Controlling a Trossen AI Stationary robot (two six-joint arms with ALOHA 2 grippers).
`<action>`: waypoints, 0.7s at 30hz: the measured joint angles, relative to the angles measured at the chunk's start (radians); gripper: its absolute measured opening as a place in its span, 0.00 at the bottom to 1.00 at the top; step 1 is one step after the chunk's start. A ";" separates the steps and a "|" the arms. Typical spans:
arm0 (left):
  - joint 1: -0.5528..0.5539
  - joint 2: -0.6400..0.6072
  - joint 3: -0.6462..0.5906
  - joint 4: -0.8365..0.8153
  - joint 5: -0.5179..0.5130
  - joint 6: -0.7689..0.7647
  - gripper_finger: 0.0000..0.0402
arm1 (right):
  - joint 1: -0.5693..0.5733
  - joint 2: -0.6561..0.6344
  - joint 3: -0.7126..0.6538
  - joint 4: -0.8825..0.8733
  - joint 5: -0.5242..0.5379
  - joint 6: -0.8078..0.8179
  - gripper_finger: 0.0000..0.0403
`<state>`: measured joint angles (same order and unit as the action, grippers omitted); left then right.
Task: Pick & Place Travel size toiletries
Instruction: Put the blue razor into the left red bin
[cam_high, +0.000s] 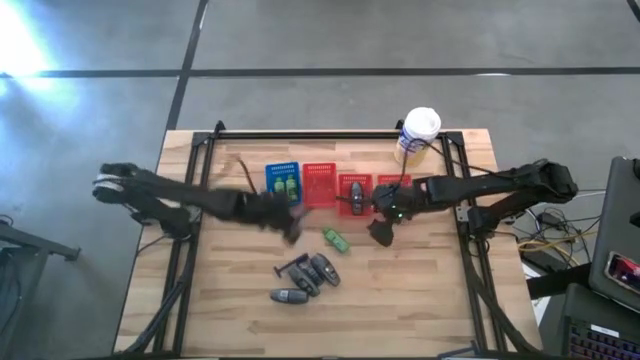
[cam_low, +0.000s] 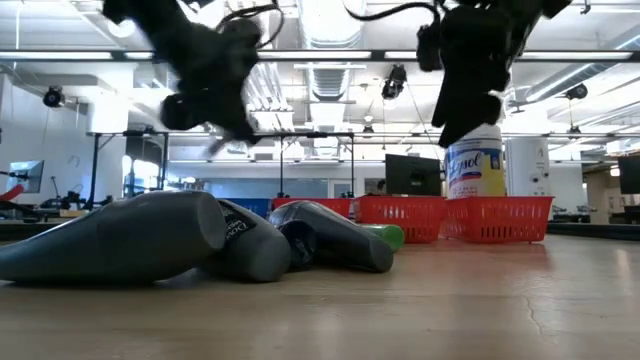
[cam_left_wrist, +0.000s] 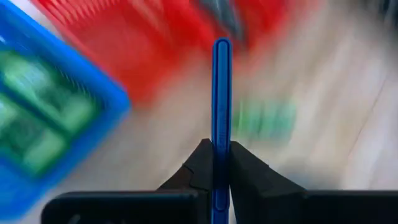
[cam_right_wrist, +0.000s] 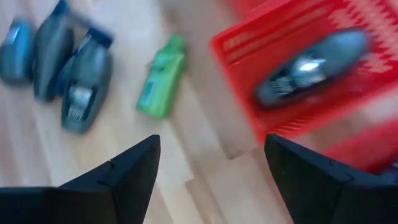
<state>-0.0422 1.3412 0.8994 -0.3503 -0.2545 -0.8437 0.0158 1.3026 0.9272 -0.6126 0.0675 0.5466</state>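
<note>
High view showed the travel size toiletries split up: two green bottles (cam_high: 286, 185) in the blue basket (cam_high: 283, 170) at centre frame, a grey tube (cam_high: 355, 192) in the middle red basket (cam_high: 354, 179), one loose green bottle (cam_high: 335, 239) on the table (cam_high: 430, 300) just below the baskets, and a huddle of dark grey tubes (cam_high: 308, 277) lower down.

The left gripper (cam_left_wrist: 222, 163) was clamped on a thin blue stick-like item (cam_left_wrist: 221, 112), held upright between its fingers; what it was I could not say, the wrist view being smeared.

The right gripper (cam_right_wrist: 211, 168) hung with its jaws well apart above the bare wood between the loose green bottle (cam_right_wrist: 161, 87) and the red basket (cam_right_wrist: 249, 43).

These pieces looked light and stiff, the plastic probably slick. The loose bottle lay on its side and would likely roll, so a grip across its flat body, mid-length, seemed safest. The tubes taper and touch one another; the outermost one's thick end offered the best hold.
</note>
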 joint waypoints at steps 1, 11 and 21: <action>0.051 -0.013 -0.008 0.065 0.002 -0.066 0.07 | 0.000 -0.020 0.000 -0.007 0.031 0.030 0.70; 0.277 0.228 0.016 0.436 0.010 -0.312 0.07 | 0.000 -0.111 -0.001 -0.020 0.202 0.185 0.73; 0.282 0.415 0.228 0.222 -0.073 -0.268 0.21 | 0.000 -0.110 -0.002 -0.040 0.202 0.188 0.81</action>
<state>0.2402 1.7565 1.1272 -0.1286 -0.3275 -1.1115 0.0154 1.1923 0.9253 -0.6529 0.2699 0.7341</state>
